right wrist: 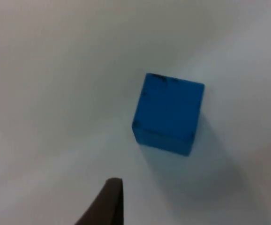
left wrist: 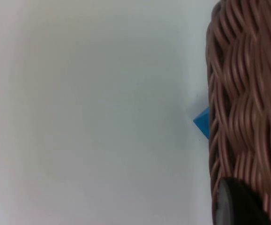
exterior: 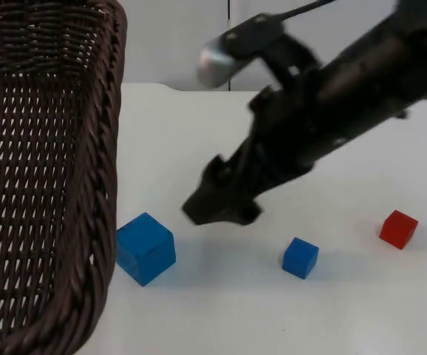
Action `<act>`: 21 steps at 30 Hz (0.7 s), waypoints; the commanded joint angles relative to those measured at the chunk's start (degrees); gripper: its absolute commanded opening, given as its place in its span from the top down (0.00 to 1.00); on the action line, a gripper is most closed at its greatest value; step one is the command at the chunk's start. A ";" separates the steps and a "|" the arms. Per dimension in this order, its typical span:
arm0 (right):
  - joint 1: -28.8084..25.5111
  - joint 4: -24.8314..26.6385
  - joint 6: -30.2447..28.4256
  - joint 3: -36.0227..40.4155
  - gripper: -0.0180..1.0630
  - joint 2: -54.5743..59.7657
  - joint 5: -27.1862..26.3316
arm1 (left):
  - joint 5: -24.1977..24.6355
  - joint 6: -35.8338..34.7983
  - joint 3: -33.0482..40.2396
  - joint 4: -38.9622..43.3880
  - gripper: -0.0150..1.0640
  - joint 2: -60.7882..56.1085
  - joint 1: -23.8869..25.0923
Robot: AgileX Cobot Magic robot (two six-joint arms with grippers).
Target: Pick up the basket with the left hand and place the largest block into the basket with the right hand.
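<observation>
Largest blue block (exterior: 145, 248) corner-on beside basket (exterior: 43, 185), right claw (exterior: 217, 207) just above, grip state unclear

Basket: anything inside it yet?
No blocks inside the basket: only bare weave on the visible floor and walls. The part beyond the picture's edge can't be checked. All three blocks sit on the table, the large blue block just beside the rim.

- We saw even, bright light on the white table (exterior: 272, 318).
- Soft shadows fell beside the large blue block (right wrist: 168, 112).
- The right arm (exterior: 332, 103) looked motion-blurred.
</observation>
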 commanded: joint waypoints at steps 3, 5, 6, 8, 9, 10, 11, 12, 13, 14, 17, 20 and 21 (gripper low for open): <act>2.51 0.11 -0.65 -4.36 0.01 6.27 -3.65 | -0.40 -0.21 -0.08 -1.57 0.99 -0.51 0.15; 3.16 0.11 -0.65 -5.43 0.01 8.84 -5.33 | -0.16 -0.21 -0.08 -1.57 0.99 -0.51 0.15; 3.16 0.11 -0.65 -5.43 0.01 8.84 -5.33 | -0.16 -0.21 -0.08 -1.57 0.99 -0.51 0.15; 3.66 0.33 -0.65 -5.60 0.01 11.14 -7.71 | -0.06 -0.21 -0.08 -1.57 0.99 -0.51 0.15; 3.78 0.33 -0.65 -5.60 0.01 11.93 -8.87 | -0.06 -0.21 -0.08 -1.57 0.99 -0.51 0.15; 4.21 0.47 -0.65 -5.60 0.01 12.83 -9.73 | -0.06 -0.21 -0.08 -1.57 0.99 -0.51 0.15; 4.36 0.87 -0.65 -5.60 0.01 13.46 -10.90 | -0.06 -0.21 -0.08 -1.57 0.99 -0.51 0.15; 4.36 0.87 -0.65 -5.60 0.01 13.46 -10.90 | -0.06 -0.21 -0.08 -1.57 0.99 -0.51 0.15; 4.75 1.55 -0.65 -5.60 0.01 14.20 -11.83 | -0.06 -0.21 -0.08 -1.57 0.99 -0.51 0.15; 5.29 2.20 -0.65 -5.60 0.01 14.47 -13.02 | -0.06 -0.21 -0.08 -1.57 0.99 -0.51 0.15; 7.07 2.17 -0.65 -5.60 0.01 15.46 -15.49 | -0.06 -0.21 -0.08 -1.57 0.99 -0.51 0.15; 8.18 2.17 -0.65 -5.60 0.01 16.08 -17.01 | -0.06 -0.21 -0.08 -1.57 0.99 -0.51 0.15; 8.96 2.60 -0.40 -5.60 0.01 16.74 -18.51 | -0.18 -0.21 -0.08 -1.57 0.99 -0.51 0.15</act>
